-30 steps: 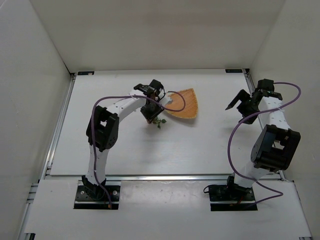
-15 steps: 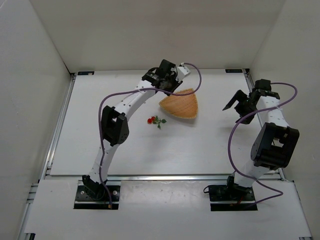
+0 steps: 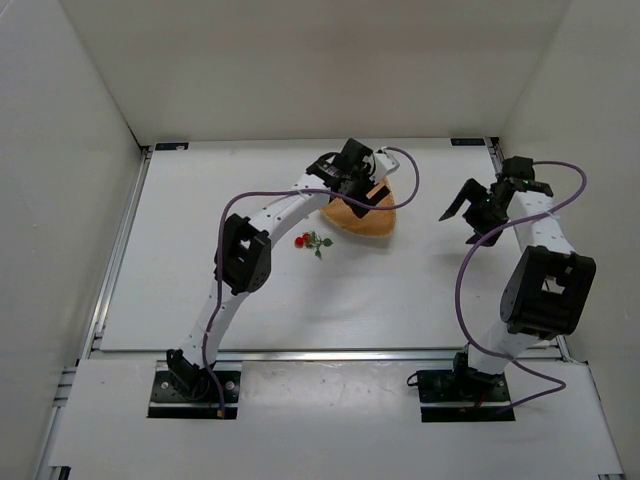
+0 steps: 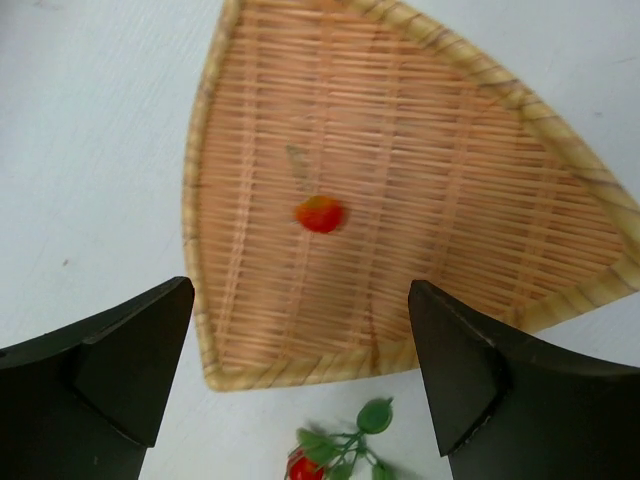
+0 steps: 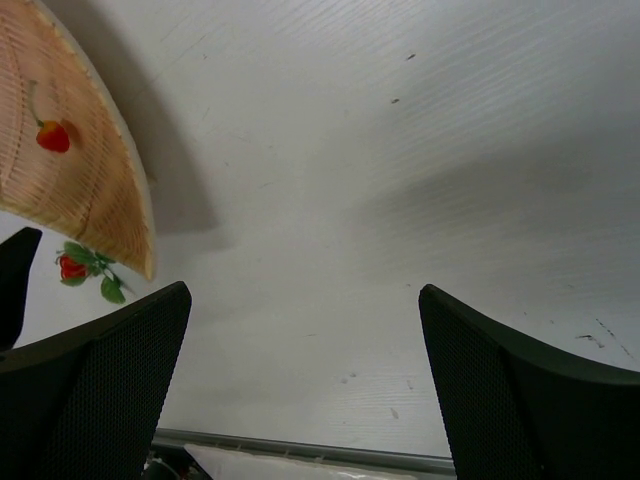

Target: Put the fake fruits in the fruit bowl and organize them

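Observation:
The fruit bowl (image 3: pixel 367 222) is an orange-tan woven fan-shaped dish at the middle back of the table. One loose red berry (image 4: pixel 320 214) lies on its weave (image 4: pixel 450 180). The fake fruits (image 3: pixel 312 241), a small red-and-green cluster, rest on the table just left of the bowl's near rim, also low in the left wrist view (image 4: pixel 340 458). My left gripper (image 3: pixel 368 193) hovers over the bowl, open and empty (image 4: pixel 300 375). My right gripper (image 3: pixel 460 222) hangs open and empty to the right of the bowl (image 5: pixel 305 390). The right wrist view shows the bowl (image 5: pixel 90 190), the berry (image 5: pixel 53 136) and the cluster (image 5: pixel 85 268) at far left.
White walls enclose the table on three sides. A metal rail (image 3: pixel 330 352) runs along the near edge in front of the arm bases. The left arm's purple cable (image 3: pixel 405 185) loops above the bowl's right side.
My left arm has left the cluster, swung back and right over the bowl, and opened. A single red berry now lies in the bowl. The right gripper has shifted slightly left.

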Tool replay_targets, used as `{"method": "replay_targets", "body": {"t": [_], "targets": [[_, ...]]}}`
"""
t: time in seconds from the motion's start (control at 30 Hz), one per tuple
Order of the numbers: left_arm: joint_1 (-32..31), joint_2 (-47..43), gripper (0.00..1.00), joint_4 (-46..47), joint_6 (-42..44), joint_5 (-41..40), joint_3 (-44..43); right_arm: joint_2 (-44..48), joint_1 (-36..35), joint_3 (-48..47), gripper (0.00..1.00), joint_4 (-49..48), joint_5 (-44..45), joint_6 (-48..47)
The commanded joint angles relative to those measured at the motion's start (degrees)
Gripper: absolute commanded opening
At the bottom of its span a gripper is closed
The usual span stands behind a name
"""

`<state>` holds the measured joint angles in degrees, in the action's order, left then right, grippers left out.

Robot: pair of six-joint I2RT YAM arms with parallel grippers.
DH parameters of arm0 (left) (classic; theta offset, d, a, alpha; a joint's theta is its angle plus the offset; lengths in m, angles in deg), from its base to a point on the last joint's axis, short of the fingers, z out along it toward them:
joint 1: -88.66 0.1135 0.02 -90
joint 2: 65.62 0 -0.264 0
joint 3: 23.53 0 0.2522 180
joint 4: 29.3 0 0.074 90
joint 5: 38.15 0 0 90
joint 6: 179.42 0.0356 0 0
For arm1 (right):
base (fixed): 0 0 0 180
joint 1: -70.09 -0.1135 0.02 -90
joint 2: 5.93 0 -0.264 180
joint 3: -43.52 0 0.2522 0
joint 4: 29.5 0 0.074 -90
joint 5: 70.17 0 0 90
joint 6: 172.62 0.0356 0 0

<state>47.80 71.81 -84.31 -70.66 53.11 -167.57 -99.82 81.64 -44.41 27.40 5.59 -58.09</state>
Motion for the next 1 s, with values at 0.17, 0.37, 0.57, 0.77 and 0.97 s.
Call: {"method": "replay_targets", "body": {"t": [0.17,0.37,0.57,0.77,0.97], "targets": [[5.3,-16.0,0.99,1.1,-4.4,-14.3,10.3,2.4,-21.3,-4.8,0.97,-2.8,9.4,-11.6],[20.1,-23.6,0.99,1.1,-9.1,-18.7,22.0,-9.1,-41.1,-18.7,0.87,-2.8,10.4,-19.0],[29.2,-30.3,0.99,1.1,-9.1,-20.6,32.1,-25.3,-52.3,-34.9,0.72,0.4,15.4,-20.1],[31.2,-32.1,0.99,1.1,-9.1,-20.1,35.7,-32.4,-54.2,-37.6,0.64,2.0,14.9,-17.2],[31.2,-30.4,0.99,1.1,-9.1,-19.5,34.7,-35.7,-56.7,-37.6,0.54,4.2,14.8,-15.1]]}}
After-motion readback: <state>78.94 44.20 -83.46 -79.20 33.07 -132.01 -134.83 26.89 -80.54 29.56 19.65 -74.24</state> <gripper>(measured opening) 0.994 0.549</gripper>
